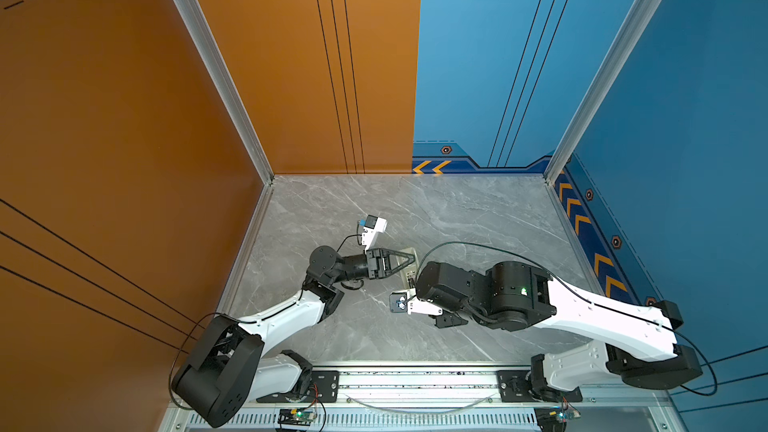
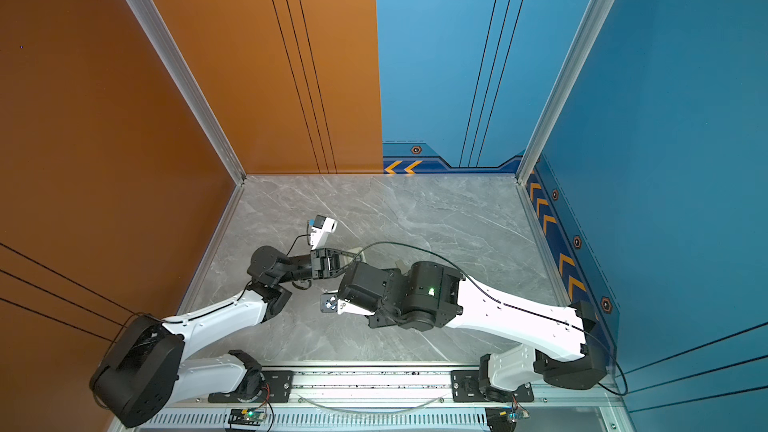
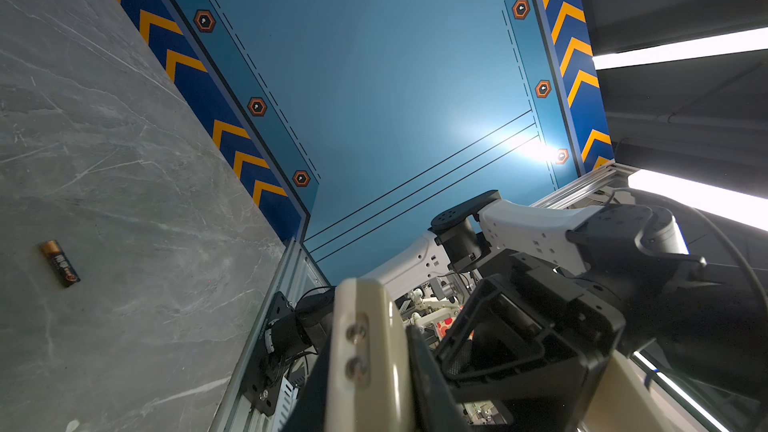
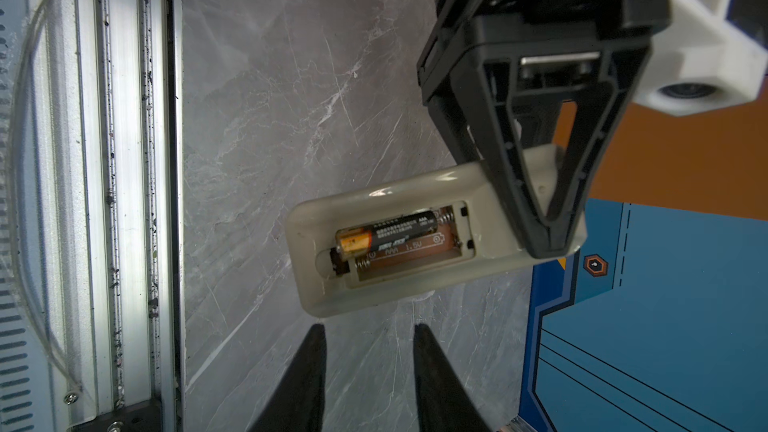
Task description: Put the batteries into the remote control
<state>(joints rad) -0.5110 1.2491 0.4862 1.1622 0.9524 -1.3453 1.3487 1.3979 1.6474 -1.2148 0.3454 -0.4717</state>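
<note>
My left gripper (image 4: 548, 243) is shut on one end of the remote control (image 4: 415, 243), holding the pale handset above the table with its open battery bay in sight of the right wrist view. One black battery (image 4: 386, 234) with a copper-orange end lies in the bay, and the slot beside it (image 4: 411, 257) is bare. My right gripper (image 4: 369, 328) hovers just short of the remote's free end, open, with nothing between its fingers. Another battery (image 3: 60, 263) lies loose on the grey table in the left wrist view. In the top right view the right arm hides most of the remote (image 1: 405, 272).
The grey marble table (image 1: 457, 209) is walled by an orange panel on the left and blue panels at the back and right. An aluminium rail (image 1: 415, 380) carrying both arm bases runs along the front edge. A small pale piece (image 2: 401, 263) shows behind the right wrist.
</note>
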